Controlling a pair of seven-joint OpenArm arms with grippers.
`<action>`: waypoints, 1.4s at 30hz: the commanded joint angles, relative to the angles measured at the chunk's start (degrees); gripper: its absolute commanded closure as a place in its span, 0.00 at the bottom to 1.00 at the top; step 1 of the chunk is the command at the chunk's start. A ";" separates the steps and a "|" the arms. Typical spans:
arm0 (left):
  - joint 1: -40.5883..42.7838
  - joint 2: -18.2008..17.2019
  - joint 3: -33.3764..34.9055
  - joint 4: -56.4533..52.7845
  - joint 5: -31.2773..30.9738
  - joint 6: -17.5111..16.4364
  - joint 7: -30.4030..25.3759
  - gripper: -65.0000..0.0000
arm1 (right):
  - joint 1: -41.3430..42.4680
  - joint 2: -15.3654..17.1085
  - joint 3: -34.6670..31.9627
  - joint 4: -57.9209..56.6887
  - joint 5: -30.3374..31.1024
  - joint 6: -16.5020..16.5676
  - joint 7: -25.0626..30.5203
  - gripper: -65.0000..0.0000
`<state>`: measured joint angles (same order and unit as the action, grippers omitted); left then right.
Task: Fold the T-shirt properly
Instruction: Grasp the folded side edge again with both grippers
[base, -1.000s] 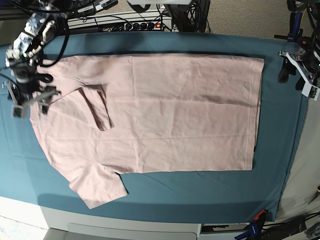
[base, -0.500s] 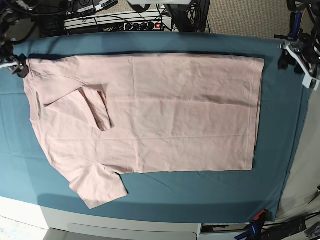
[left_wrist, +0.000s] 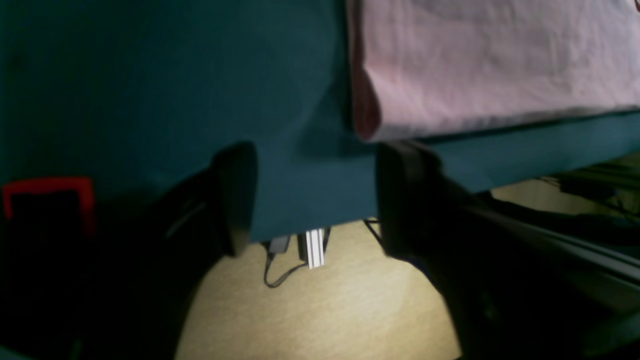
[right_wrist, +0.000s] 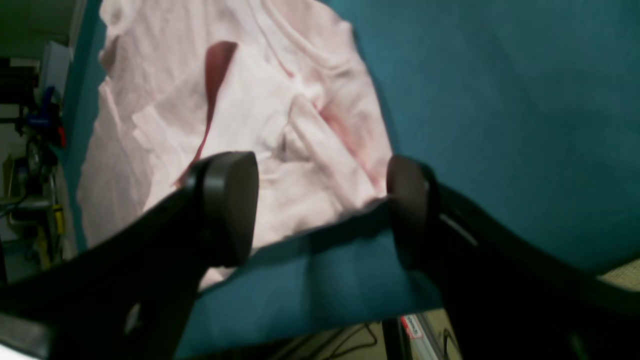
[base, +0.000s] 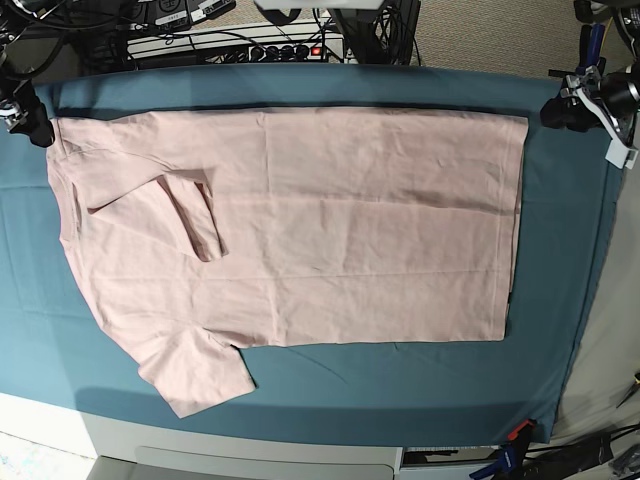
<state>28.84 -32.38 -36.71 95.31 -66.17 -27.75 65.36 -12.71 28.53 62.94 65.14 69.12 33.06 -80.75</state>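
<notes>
- T-shirt (base: 320, 220) — pale pink, plain side up, spread flat on the cloth (base: 300, 385). Hem edge toward the left gripper, collar end toward the right gripper. One sleeve (base: 195, 215) lies folded in over the body; the other sleeve (base: 200, 375) sticks out flat toward the near edge of the cloth.
- Cloth — teal, covers the table; bare strips show on all sides of the T-shirt.
- Left gripper (left_wrist: 312, 200) — fingers (left_wrist: 235, 195) spread apart, nothing between them but cloth and the floor (left_wrist: 320, 310) beyond the table edge. In the left wrist view the T-shirt's corner (left_wrist: 367, 127) sits just beyond the fingertips, nearer one finger, not touching either. In the base view the gripper (base: 575, 105) hangs at the cloth's far corner, beside the hem corner.
- Right gripper (right_wrist: 320, 210) — fingers (right_wrist: 230, 205) wide apart, holding nothing. In the right wrist view the collar end of the T-shirt (right_wrist: 260, 130) lies beyond and between the fingertips, its edge crossing the gap. In the base view the gripper (base: 25, 110) shows only at the picture's edge, just beside the shoulder corner.
- Floor — pale, wood-toned, with a cable (left_wrist: 280, 272) lying below the left fingers.
</notes>
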 joint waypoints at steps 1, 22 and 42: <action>-0.37 -1.25 -0.55 0.68 -1.88 -0.44 -0.52 0.46 | 0.04 1.79 0.37 0.74 1.81 0.35 0.75 0.38; -5.31 -1.11 7.98 0.68 -0.50 -0.83 -0.39 0.46 | 4.46 1.44 -11.10 0.74 -9.16 0.13 3.89 0.38; -4.76 -0.37 8.09 0.66 0.11 -0.81 0.04 0.46 | 4.48 1.46 -14.14 0.74 -8.96 1.88 4.11 1.00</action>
<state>24.10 -31.86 -28.21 95.26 -65.34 -28.16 65.98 -8.43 28.42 48.62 65.25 59.83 34.59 -76.49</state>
